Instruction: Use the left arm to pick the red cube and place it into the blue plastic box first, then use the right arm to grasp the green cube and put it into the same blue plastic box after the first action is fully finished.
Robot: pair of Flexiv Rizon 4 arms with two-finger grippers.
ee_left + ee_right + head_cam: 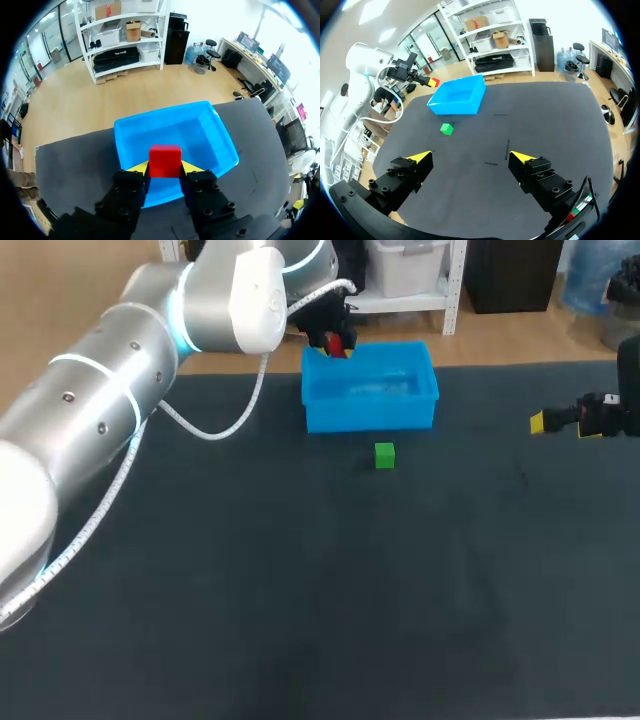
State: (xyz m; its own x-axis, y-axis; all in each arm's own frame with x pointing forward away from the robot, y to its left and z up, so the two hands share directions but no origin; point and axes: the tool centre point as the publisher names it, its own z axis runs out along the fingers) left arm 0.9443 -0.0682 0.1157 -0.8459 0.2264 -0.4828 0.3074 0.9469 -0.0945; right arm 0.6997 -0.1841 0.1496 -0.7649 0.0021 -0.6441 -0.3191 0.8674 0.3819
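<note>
Nearest in the head view: the left arm [110, 410], thick and silver, entering from the left corner and stretching to the far side of the dark table [300, 590]. At its end, the left gripper [335, 343], clamped on the red cube [336, 340] and held above the far left corner of the blue plastic box [370, 390], about at the rim. Just in front of the box, resting on the table, the green cube [385, 455]. At the right edge, well apart from both cube and box, the right gripper [545, 422], with two yellow tips in sight.

Left wrist view: black fingers closest, yellow tips pressed against two opposite sides of the red cube, so gripping it. Directly beneath and ahead, the box's wall and its bare blue floor.

Right wrist view: the right gripper's two fingers closest, spread wide apart over the table, touching nothing. Far ahead of them, the green cube on the table, and just beyond it the box. By the box's far corner, the left gripper with the red cube in its tips, raised above the rim.
</note>
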